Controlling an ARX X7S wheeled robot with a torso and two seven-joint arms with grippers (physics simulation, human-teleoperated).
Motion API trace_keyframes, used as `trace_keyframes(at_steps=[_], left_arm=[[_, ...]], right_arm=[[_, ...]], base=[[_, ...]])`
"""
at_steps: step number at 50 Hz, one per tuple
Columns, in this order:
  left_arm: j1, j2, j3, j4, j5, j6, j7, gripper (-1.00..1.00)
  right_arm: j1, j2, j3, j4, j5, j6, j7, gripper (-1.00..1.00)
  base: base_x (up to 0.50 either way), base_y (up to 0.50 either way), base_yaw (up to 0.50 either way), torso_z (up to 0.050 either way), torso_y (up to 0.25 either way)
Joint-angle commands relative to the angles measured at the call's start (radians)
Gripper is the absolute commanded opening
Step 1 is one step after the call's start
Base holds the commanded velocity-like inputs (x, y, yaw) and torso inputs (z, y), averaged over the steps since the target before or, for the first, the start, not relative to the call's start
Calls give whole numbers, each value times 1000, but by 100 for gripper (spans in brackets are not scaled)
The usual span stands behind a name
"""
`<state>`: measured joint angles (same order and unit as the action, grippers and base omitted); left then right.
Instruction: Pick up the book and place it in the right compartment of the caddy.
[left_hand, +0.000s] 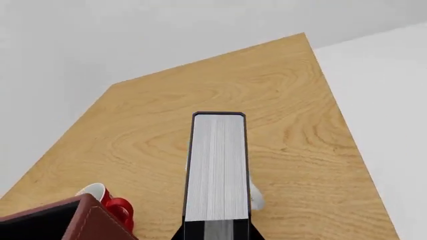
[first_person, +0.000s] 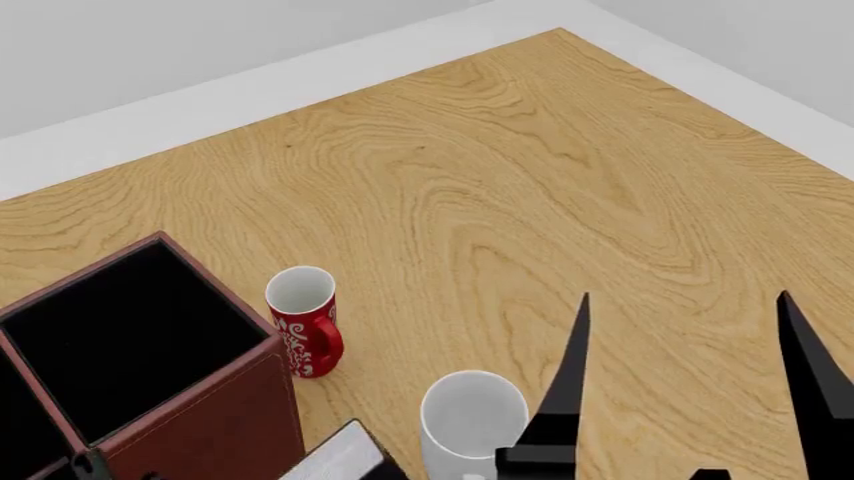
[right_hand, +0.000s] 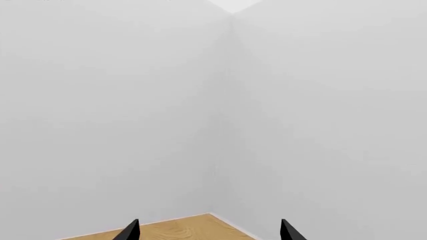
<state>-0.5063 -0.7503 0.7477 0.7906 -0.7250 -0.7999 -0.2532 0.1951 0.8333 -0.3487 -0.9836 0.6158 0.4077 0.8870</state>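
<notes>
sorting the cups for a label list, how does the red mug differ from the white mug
The red mug is red outside with a white pattern and white inside; the white mug is plain white. The red mug stands beside the caddy; the white mug stands nearer the right claw and looks wider-mouthed. Both stand upright on the table.

My left gripper is lifted, jaws clamped on either cover of the book, page edges facing the wrist camera. My right gripper is raised, jaws spread wide and holding nothing, fingertips pointing upward.
</notes>
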Motion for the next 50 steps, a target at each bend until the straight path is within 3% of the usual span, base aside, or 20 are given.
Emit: trace_keyframes(at_steps=[1, 10, 22, 37, 50], left_arm=[[-70, -10, -104, 118, -106, -66, -82, -100], [-139, -2, -173, 160, -230, -127, -159, -100], [-284, 19, -272, 182, -486, -234, -349, -100], [-589, 8, -352, 110, -974, -209, -655, -100], [-718, -3, -341, -13, -1065, -206, -758, -100]], right_arm=[[-9, 8, 3, 0, 1, -16, 3, 100], [-19, 18, 11, -4, 5, -27, 11, 100], [-71, 47, 46, -7, 5, -76, 26, 100], [-50, 36, 21, 7, 0, -69, 18, 100], [-54, 43, 23, 3, 2, -77, 24, 100]], base=[[0, 0, 0, 0, 0], [0, 0, 0, 0, 1], [0, 0, 0, 0, 1], [0, 0, 0, 0, 1], [0, 0, 0, 0, 1]])
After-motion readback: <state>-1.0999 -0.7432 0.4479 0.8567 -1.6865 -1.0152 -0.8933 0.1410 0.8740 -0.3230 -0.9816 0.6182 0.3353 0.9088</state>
